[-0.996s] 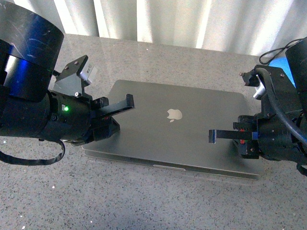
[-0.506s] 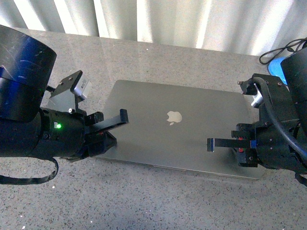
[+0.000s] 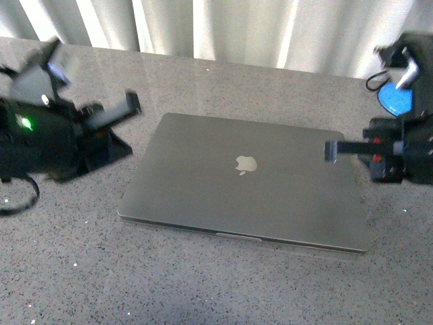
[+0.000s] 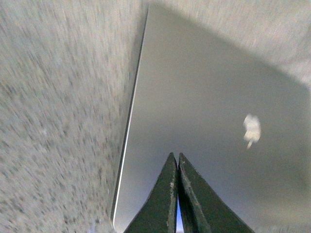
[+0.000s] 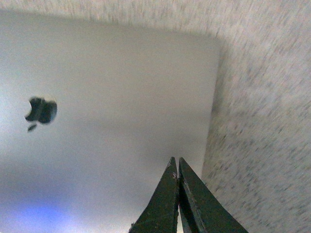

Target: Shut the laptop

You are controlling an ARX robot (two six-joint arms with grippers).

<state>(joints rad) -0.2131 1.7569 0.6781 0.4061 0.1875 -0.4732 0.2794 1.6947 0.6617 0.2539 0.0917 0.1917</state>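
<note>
The laptop [image 3: 270, 196] lies shut on the table [image 3: 203, 284]; the job looks done. The left gripper [image 3: 132, 101] and right gripper [image 3: 331, 150] hang above the table, pinched tight, empty. Next, just rest.

The left hand [image 3: 130, 103] is blurred and partly cut off.

Smooth matt grey metal on laptop [image 3: 260, 200] lid; speckled grey stone-like table [image 3: 203, 288]; pale cloth curtain [image 3: 237, 27].
</note>
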